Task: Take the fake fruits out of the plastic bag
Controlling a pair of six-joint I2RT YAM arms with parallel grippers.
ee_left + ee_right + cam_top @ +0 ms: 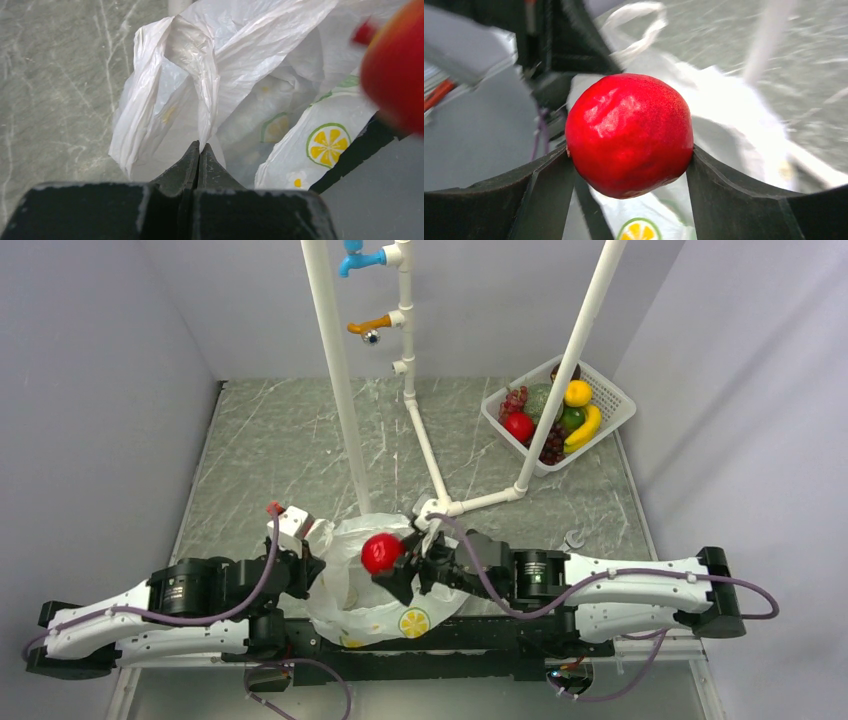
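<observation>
Top external view: the plastic bag [345, 585] sits crumpled at the near edge of the counter [280, 440], in the middle, between the left arm [110, 620] and the right arm [640, 580]. The right jaws are spread wide and clamp a red apple [381, 552] from both sides, holding it in the air over the bag's open top. In the right wrist view the apple [629, 134] fills the gap between the two dark fingers, each pressing against one flank, with the bag [724, 100] blurred beneath it.

The left jaws are pressed together on the bag's left side. In the left wrist view a twisted fold of the thin white film [235, 55] runs down into their tips, so they pinch the bag; the apple [397, 65] shows as a red blur at the right edge.

At the far right corner of the counter stands a white basket [610, 400]. It holds a second red apple [518, 426], a banana [585, 428], a yellow-orange round fruit [577, 392], a light red grape bunch [513, 398], a green melon [540, 400] and dark grapes [551, 445]. A white pipe frame [340, 380] rises from the middle of the counter, just beyond the bag.
</observation>
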